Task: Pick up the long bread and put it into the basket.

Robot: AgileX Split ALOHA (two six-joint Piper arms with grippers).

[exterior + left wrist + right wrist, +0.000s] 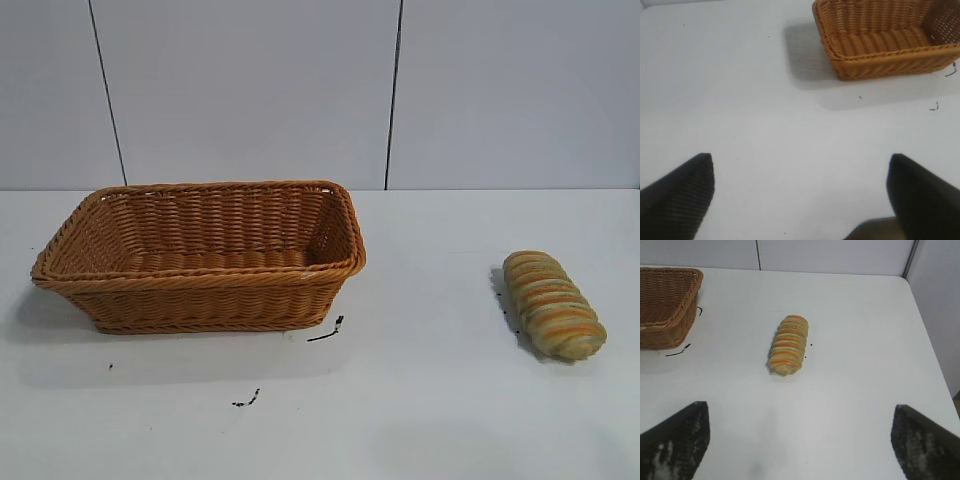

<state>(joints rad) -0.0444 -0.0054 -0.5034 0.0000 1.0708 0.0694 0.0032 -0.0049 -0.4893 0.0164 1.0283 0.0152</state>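
Showing only its two dark finger tips, set wide apart and cut off by the frame edge, the right hand [800, 440] hovers short of the long bread [788, 345]. The left hand [800, 192] likewise stands spread and empty. The ridged, tan-and-orange striped loaf lies on the white worktop [430, 400], well apart from the basket [200, 290].

basket [200, 255] left on table [430, 400], long bread [552, 304] right

Elongated tan-golden loaf with pale and orange-brown crosswise ridges [552, 305] lies flat on table, well apart from large rectangular orange-brown woven wicker basket [200, 290] (upright, nothing inside).
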